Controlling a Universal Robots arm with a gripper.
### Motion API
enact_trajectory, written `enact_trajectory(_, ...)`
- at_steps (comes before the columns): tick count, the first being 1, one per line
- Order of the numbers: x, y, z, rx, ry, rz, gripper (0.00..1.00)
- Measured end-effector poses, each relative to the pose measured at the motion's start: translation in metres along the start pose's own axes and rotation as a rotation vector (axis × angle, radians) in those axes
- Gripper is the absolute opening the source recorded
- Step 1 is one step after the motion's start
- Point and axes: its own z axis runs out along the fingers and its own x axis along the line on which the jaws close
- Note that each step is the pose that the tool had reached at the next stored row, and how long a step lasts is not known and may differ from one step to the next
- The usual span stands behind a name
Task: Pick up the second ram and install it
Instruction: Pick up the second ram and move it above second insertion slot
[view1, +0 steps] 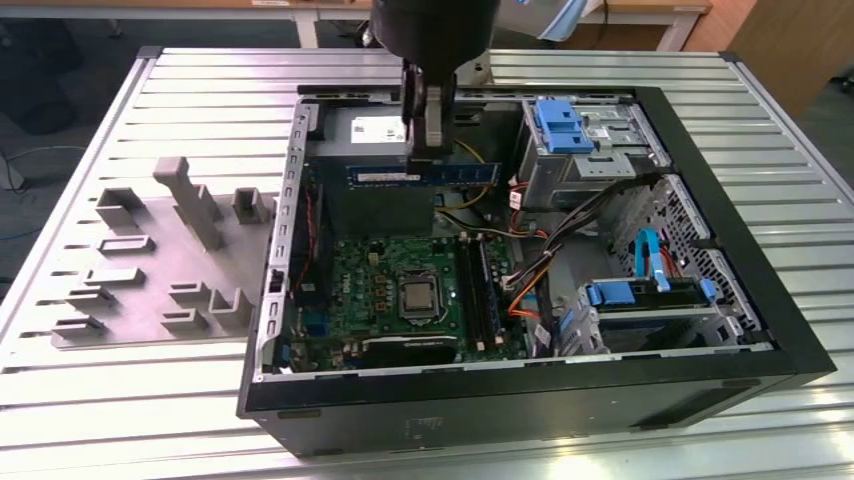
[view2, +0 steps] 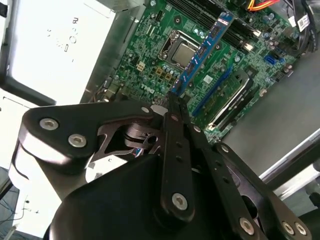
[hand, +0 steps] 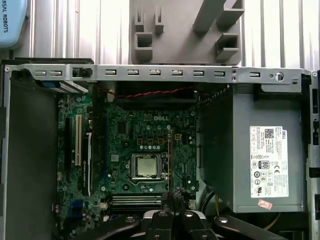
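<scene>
Gripper, clamped mid-length on the second ram, holds it edge-down, motherboard at 6 o'clock in the exterior view, likely keeping its contacts free.

Open case on the bench, ram held over its inside.

The case lies on its side at the middle of the bench. A fixture sits on the bench just beside it, on the exterior view's left. Inside the case, the motherboard lies flat on the floor with the CPU near its middle. The power supply is behind the board, and the drive bays are on the exterior view's right. The gripper holds the ram from above, over where power supply meets board and apparently clear of both.
</scene>
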Motion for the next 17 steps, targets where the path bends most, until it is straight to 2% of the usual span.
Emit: enact_trajectory(17,0.0047,-0.0033,0.0305,-0.0004,0.0000,0.001,0.11)
